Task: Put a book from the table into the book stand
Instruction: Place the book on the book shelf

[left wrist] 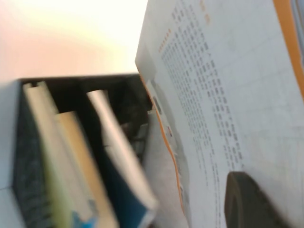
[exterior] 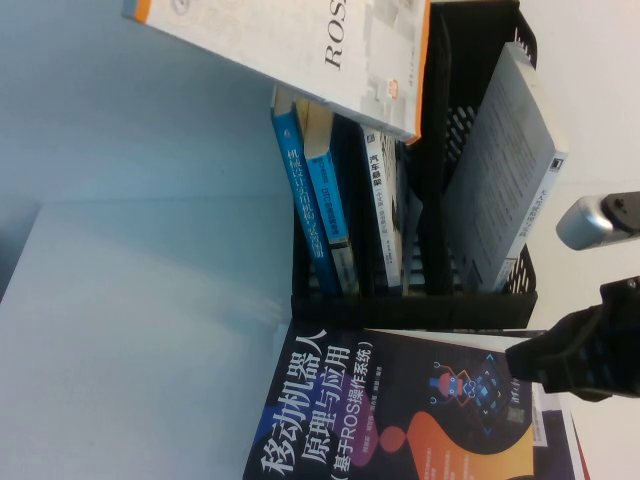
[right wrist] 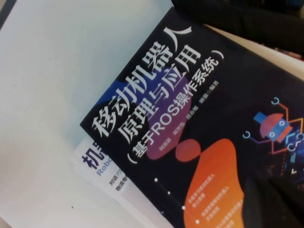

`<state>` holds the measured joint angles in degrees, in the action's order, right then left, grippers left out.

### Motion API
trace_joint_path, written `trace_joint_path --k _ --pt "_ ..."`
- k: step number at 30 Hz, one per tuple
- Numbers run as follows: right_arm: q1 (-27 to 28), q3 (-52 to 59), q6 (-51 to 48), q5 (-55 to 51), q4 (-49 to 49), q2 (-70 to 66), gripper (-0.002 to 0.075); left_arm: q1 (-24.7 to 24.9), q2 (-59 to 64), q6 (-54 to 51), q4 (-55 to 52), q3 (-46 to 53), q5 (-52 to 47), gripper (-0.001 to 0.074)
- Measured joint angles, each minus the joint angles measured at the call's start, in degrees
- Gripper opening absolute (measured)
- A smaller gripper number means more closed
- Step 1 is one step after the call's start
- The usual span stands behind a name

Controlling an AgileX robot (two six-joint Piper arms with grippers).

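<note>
A white book with an orange edge [exterior: 300, 40] hangs tilted over the black mesh book stand [exterior: 420, 308], above its left compartments. My left gripper [left wrist: 240, 192] is out of the high view. In the left wrist view one dark finger [left wrist: 251, 204] presses flat on the white book's printed cover [left wrist: 228, 95], so the gripper is shut on it, and the stand [left wrist: 118, 88] lies below. My right gripper [exterior: 560, 360] rests over the right edge of a dark book [exterior: 400, 420] lying flat in front of the stand. That book fills about half of the right wrist view [right wrist: 190, 118].
The stand holds blue books [exterior: 310, 200] and a white one on the left, and a grey book [exterior: 510, 160] leaning in the right compartment. Another white book [right wrist: 95, 161] lies under the dark one. A silver part [exterior: 585, 222] sticks in at the right. Pale table lies to the left.
</note>
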<state>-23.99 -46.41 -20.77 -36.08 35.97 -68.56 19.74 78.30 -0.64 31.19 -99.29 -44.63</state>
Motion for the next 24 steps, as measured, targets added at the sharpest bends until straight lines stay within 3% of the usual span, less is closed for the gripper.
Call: trace_joint_path --k 5,11,19,24 --pt "0.0 0.0 0.0 -1.84 -0.84 0.0 -0.0003 4.96 9.9 8.47 -13.34 -9.55 -1.28 0.01" --pt "0.0 0.0 0.0 -2.81 -3.16 0.1 -0.0003 7.65 19.14 12.02 -17.41 -17.85 -4.19 0.0099" --pt "0.0 0.0 1.01 -3.96 -5.43 0.1 -0.0003 8.0 22.38 19.49 -28.43 -20.7 -7.74 0.0099" --pt "0.0 0.0 1.57 -3.94 -6.38 0.1 -0.0003 11.34 22.38 23.27 -34.43 -21.91 -8.68 0.0099"
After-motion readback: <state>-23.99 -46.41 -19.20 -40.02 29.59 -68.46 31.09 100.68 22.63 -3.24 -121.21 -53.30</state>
